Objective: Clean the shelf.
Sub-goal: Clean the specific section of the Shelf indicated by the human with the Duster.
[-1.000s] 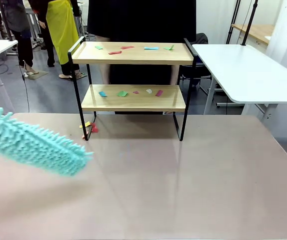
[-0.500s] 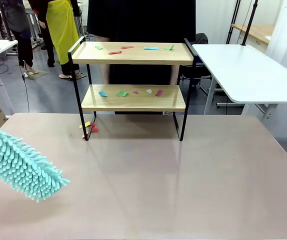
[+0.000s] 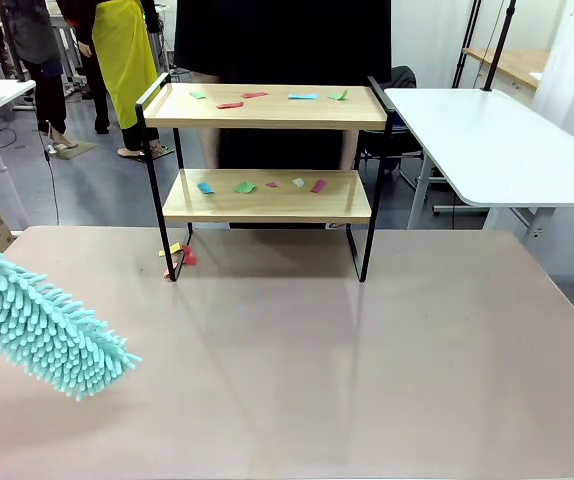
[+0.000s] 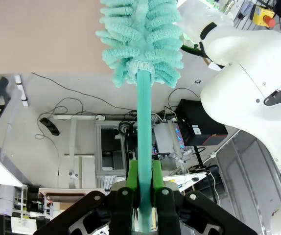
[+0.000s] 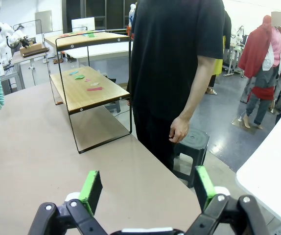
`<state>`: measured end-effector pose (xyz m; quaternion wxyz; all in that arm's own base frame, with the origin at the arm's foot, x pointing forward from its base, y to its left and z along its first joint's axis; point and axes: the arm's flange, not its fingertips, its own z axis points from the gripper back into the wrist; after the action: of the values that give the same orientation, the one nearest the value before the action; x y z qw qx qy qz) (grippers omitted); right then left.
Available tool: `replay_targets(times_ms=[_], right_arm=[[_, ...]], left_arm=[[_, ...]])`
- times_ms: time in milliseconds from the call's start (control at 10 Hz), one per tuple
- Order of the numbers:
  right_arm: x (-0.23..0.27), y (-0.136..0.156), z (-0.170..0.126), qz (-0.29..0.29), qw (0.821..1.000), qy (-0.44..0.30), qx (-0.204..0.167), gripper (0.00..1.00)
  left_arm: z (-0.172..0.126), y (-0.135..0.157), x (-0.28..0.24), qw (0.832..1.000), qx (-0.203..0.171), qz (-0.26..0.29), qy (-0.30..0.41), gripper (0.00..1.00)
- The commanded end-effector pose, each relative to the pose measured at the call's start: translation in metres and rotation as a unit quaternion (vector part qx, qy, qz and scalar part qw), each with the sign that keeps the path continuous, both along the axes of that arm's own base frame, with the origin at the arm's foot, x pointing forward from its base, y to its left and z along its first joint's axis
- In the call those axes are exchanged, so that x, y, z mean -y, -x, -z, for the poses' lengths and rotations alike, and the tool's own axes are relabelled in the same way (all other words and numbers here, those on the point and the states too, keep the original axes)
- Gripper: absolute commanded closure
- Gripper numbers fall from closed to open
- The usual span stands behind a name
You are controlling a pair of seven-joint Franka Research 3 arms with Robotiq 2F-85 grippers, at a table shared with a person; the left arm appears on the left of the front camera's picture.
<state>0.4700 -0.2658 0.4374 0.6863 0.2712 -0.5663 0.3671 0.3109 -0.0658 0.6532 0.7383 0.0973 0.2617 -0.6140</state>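
- Plainly, the shelf (image 3: pixel 267 120) stands at the far side of the brown table (image 3: pixel 367 350), near its middle, right in front of a person (image 5: pixel 175 58) in a black shirt.
- Coloured paper scraps (image 3: pixel 244 187) lie scattered on both of its wooden boards. Two loose bits (image 3: pixel 180 252), yellow and red, lie on the table by its front left leg.
- Left gripper (image 4: pixel 144 167): the green pads are pinched narrow on the teal handle of a fluffy teal duster (image 3: pixel 42 330). The duster's head hangs tilted over the table's left side, well apart from the shelf.
- Right gripper (image 5: pixel 148 178): fingers spread wide over the table, holding nothing.
- The white label on a black box (image 4: pixel 199 125) on the floor, seen in the left wrist view, is too small to read.
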Motion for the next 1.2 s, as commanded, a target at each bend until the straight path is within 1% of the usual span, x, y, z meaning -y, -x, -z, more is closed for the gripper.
replay_targets(times_ms=[0, 1100], right_arm=[[-0.0015, -0.0004, -0.0031, -0.001, 1.0, 0.0, 0.003, 0.0], [-0.0015, -0.0004, -0.0031, -0.001, 1.0, 0.0, 0.003, 0.0]], left_arm=[[-0.0004, 0.0015, 0.0002, 1.0, -0.002, 0.0, -0.001, 0.87], [-0.0004, 0.0015, 0.0002, 1.0, -0.002, 0.0, -0.001, 0.87]])
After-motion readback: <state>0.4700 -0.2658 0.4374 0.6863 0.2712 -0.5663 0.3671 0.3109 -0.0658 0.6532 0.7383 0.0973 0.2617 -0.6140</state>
